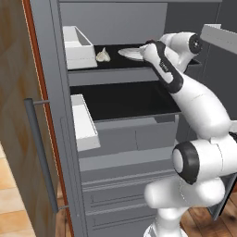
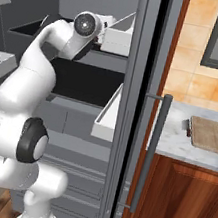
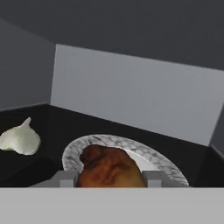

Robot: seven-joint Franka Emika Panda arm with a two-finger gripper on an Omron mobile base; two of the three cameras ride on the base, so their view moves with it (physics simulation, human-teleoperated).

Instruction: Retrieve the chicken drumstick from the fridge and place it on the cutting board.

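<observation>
Fingers (image 3: 109,179) clamped on the chicken drumstick (image 3: 109,168), one grey pad at each flank of the meat, seen from the hand view with the tips rising at the bottom edge. Closed about as far as the meat allows, no gap visible between pads and skin. Drumstick resting on a patterned white plate (image 3: 153,157) on the upper dark shelf of the fridge (image 1: 69,139), with a white garlic bulb (image 3: 19,140) lying well to one side on the same shelf, apart from the plate.

Judged as light, small against the plate, firm enough to resist a pinch yet with some give under the skin. Glossy reddish-brown surface, so likely a little greasy and prone to sliding out if squeezed near a taper. Best held across the thicker end, where the flanks run closer to parallel; appears to be roughly where the pads sit now, though the lower part of the meat is cut off by the frame edge, so hard to say for certain. Not fragile, no need for a gentle touch, but plate could be dragged along if the lift starts sideways.

From the left base view, wrist reaching deep over the plate (image 1: 129,53), white bin (image 1: 76,44) at the shelf's far left. Cutting board (image 2: 209,135) waiting on the bench beyond the open fridge door, well apart.
</observation>
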